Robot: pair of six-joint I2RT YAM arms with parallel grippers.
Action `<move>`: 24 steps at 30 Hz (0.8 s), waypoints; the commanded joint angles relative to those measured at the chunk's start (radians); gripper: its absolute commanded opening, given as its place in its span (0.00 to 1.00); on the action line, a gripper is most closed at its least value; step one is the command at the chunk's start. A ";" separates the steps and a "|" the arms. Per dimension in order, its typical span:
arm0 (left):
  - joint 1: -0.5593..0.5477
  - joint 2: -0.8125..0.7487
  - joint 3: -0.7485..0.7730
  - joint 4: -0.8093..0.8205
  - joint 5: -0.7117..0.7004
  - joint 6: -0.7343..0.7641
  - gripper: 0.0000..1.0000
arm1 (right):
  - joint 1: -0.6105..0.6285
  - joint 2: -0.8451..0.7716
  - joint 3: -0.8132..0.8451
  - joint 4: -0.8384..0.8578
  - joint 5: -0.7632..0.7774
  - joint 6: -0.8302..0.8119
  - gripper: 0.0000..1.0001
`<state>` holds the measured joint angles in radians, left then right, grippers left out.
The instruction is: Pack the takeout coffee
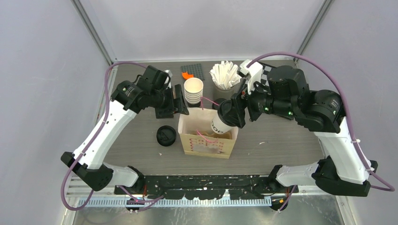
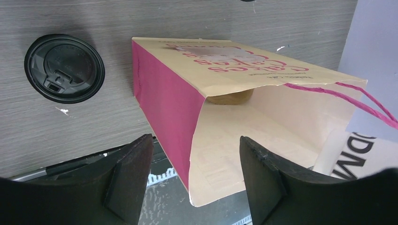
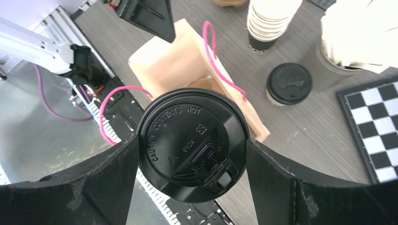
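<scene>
Right gripper [image 3: 192, 150] clasps the cup [image 1: 218, 125] at centre frame; likely light, crushable paper, best squeezed gently below its lid [image 3: 187, 140]. Left gripper [image 2: 196, 143] gapes astride the bag [image 2: 164, 93].

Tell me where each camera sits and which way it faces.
Top: above and behind the robot, looking down at the table; left arm and right arm show.
Left wrist: on the left hand, facing into the paper bag; its open fingers show.
Right wrist: on the right hand, facing down onto the coffee cup it grips above the bag.
Shared: all three show the bag.
</scene>
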<state>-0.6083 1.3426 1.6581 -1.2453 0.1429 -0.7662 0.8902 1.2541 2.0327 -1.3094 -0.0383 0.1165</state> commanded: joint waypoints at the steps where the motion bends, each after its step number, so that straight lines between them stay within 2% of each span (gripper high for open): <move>1: 0.004 -0.001 0.001 0.019 0.014 0.031 0.68 | 0.023 -0.049 -0.083 0.179 -0.069 0.036 0.69; 9: 0.003 0.011 0.005 -0.002 -0.012 0.059 0.64 | 0.043 -0.047 -0.228 0.341 -0.022 -0.055 0.69; 14: 0.003 0.019 0.006 0.005 -0.010 0.079 0.50 | 0.070 -0.025 -0.266 0.346 -0.011 -0.131 0.69; 20: 0.002 0.034 0.014 0.030 0.036 0.100 0.26 | 0.113 -0.034 -0.327 0.347 0.010 -0.233 0.69; 22: 0.002 0.038 0.018 0.050 0.068 0.113 0.13 | 0.135 -0.036 -0.346 0.351 0.028 -0.258 0.69; 24: 0.003 0.034 0.013 0.096 0.116 0.136 0.06 | 0.154 -0.039 -0.373 0.362 0.051 -0.283 0.69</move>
<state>-0.6083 1.3796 1.6566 -1.2411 0.1677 -0.6834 1.0111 1.2350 1.6886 -1.0107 -0.0357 -0.0830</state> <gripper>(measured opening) 0.110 0.814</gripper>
